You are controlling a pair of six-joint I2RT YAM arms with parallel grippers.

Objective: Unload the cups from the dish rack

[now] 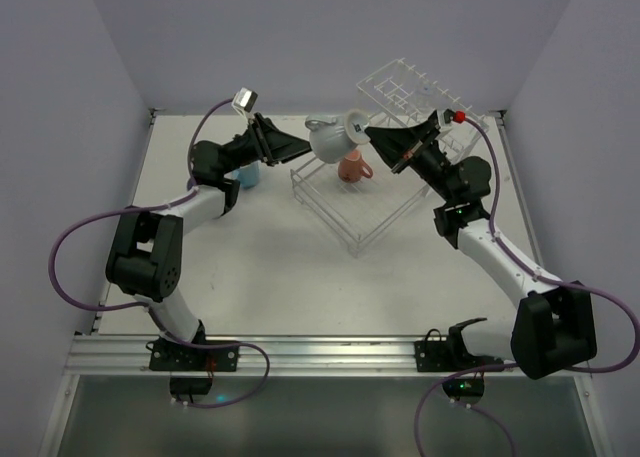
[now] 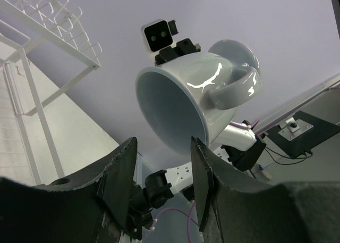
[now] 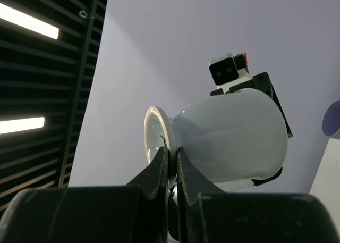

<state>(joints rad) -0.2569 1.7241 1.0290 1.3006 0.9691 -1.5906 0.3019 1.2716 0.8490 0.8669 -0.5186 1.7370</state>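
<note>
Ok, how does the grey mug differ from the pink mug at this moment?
Colour: the grey mug is pale grey-blue, while the pink mug is salmon.
Support: the grey mug hangs in the air with its base pinched by the right end effector; the pink mug sits in the dish rack, and nothing grips it.
Shared: both are small mugs with one handle.

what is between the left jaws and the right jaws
A pale grey-blue mug, gripped by its base in the right jaws, left jaws open beside it; the top view shows it.
</note>
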